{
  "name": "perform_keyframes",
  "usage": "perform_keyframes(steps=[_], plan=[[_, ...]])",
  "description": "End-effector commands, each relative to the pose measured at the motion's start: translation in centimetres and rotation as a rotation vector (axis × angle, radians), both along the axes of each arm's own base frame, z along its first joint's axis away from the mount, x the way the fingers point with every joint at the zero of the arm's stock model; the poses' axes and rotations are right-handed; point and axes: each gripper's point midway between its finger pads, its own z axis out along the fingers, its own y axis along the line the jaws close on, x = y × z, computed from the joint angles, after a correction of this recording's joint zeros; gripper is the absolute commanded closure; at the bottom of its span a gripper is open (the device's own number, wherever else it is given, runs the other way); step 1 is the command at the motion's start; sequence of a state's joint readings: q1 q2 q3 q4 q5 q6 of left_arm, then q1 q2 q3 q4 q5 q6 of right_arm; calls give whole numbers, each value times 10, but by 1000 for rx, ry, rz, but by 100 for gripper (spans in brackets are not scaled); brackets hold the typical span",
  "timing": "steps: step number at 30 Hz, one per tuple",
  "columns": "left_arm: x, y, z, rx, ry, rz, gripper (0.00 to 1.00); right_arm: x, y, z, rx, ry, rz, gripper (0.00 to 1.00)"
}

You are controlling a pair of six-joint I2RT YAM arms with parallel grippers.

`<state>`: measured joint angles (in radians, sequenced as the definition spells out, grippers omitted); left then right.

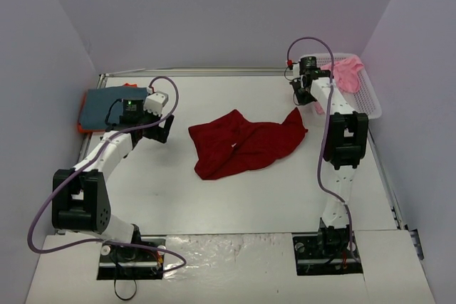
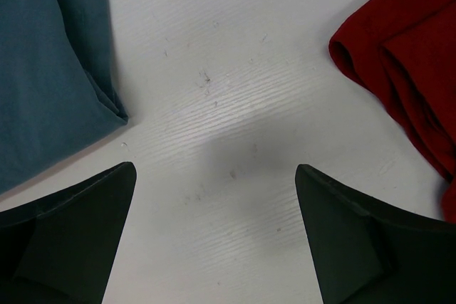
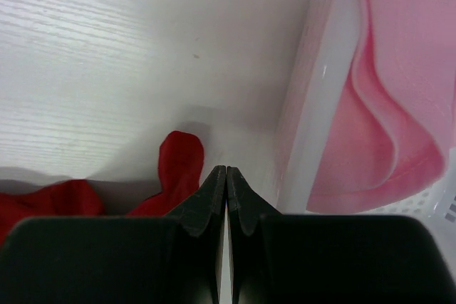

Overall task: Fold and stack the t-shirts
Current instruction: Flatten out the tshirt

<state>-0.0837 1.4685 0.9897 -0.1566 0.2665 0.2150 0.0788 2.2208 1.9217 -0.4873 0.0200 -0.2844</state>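
From above, the teal shirt (image 1: 107,105) lies folded at the table's (image 1: 235,190) far left on an orange shirt (image 1: 83,127), of which only an edge peeks out; the left wrist view misses the orange one. The left gripper (image 2: 214,236) hangs over bare table between teal and the red shirt (image 1: 244,142), jaws spread wide and empty. The red shirt sprawls crumpled at centre. The right gripper (image 3: 226,201), jaws pressed together holding nothing, hovers beside the basket (image 1: 367,94), where the pink shirt (image 1: 346,73) drapes over the rim.
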Motion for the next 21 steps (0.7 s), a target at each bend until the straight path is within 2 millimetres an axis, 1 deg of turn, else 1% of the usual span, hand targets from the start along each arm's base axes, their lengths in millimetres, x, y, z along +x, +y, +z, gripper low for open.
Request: perform_keyframes(steps=[1, 4, 8, 12, 14, 16, 17, 18, 19, 20, 21], plan=[[5, -2, 12, -23, -14, 1, 6, 1, -22, 8, -41, -16, -63, 100], [5, -2, 13, -26, -17, 1, 6, 1, -31, 8, -47, -18, -77, 100], [5, -2, 13, -26, -15, 2, 6, 3, -37, 8, -40, -22, -81, 100], [4, -2, 15, -28, -24, 2, 6, 5, -40, 7, -38, -22, -78, 100], [4, -2, 17, -30, -28, 0, 6, 5, -38, 9, -27, -24, -66, 100], [3, -3, 15, -33, -22, -3, 6, 3, -33, 16, -10, -34, -51, 100], [3, -3, 15, -35, -21, -5, 6, 3, -24, 21, 32, -41, -20, 100], [2, -4, 15, -44, -14, -15, 6, -2, -18, 34, 48, -59, 6, 94], [2, -4, 15, -51, -11, -15, 6, -4, -13, 41, 63, -69, 27, 92], [1, -5, 16, -60, -9, -22, 5, -7, -6, 48, 89, -80, 52, 87], [0, -7, 16, -75, -4, -38, 3, -14, 0, 63, 95, -99, 73, 85]])
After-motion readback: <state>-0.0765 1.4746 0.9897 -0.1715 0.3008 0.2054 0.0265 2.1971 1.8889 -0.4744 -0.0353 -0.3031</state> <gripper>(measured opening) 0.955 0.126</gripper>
